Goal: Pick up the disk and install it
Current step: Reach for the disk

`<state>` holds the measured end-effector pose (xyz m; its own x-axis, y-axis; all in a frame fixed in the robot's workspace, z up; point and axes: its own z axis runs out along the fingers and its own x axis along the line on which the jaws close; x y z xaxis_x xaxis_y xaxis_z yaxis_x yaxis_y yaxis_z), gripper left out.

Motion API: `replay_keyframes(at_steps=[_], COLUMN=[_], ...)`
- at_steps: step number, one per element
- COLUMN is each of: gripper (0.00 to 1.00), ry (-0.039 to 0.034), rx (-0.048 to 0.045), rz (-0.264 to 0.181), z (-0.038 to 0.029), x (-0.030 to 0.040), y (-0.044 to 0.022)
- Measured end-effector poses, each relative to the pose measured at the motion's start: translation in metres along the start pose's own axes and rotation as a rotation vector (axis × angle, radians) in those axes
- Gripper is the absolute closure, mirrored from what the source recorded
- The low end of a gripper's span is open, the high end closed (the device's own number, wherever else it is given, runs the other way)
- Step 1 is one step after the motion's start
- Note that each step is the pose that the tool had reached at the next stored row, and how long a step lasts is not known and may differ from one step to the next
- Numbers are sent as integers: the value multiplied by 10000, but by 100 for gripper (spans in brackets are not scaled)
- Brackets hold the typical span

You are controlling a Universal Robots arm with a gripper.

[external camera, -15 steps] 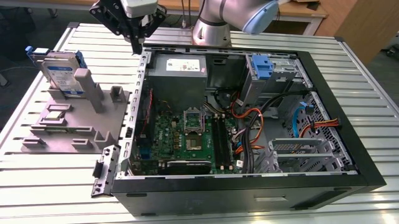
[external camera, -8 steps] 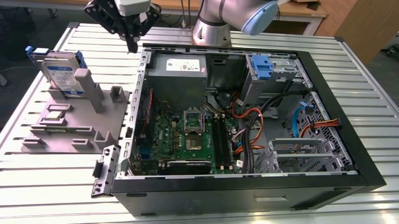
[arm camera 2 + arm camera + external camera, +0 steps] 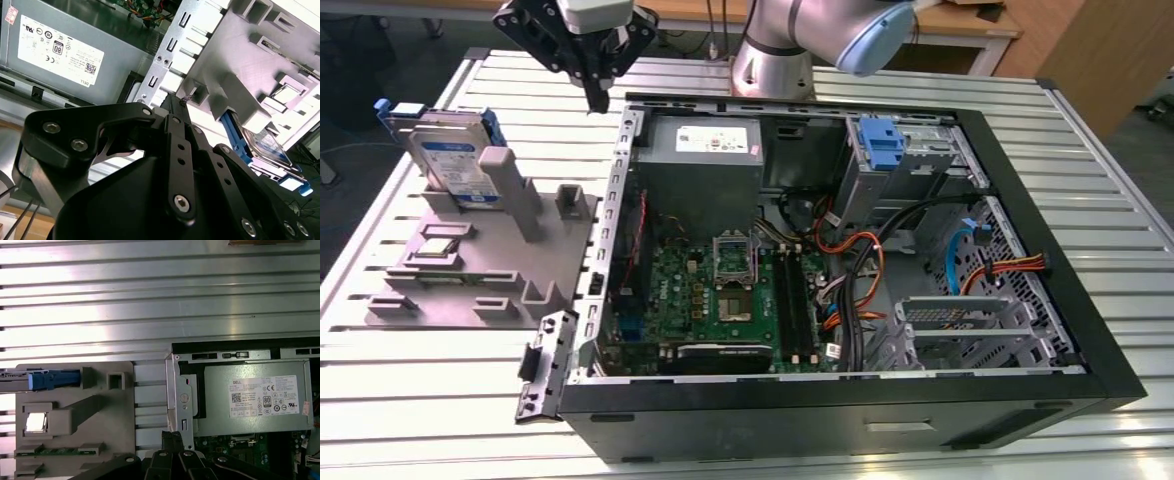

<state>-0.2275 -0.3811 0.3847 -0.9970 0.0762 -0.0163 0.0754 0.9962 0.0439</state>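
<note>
Gripper (image 3: 598, 100) jaws together and holding nothing, above case (image 3: 854, 398) rim near power supply (image 3: 704, 146), disk (image 3: 451, 158) upright in grey rack (image 3: 480, 272), apart from gripper.

Bright, even light falls from above in the exterior view. The bench (image 3: 440, 400) slats shine pale, while the inside of the case (image 3: 854, 420) lies in shadow. In the first wrist view, glare washes the slats into white bands. In the second wrist view, the black pincer (image 3: 179, 102) reads dark against the nearly washed-out fixture (image 3: 260, 60).
</note>
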Motion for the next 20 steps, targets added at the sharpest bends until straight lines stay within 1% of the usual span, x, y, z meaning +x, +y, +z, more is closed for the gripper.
replay_keyframes(at_steps=[7, 11, 20], gripper=[90, 90, 90], ry=[0, -1, 0], rx=[0, -1, 0], rz=[0, 1, 0], z=[0, 0, 1], x=[2, 18, 109], y=[0, 0, 17])
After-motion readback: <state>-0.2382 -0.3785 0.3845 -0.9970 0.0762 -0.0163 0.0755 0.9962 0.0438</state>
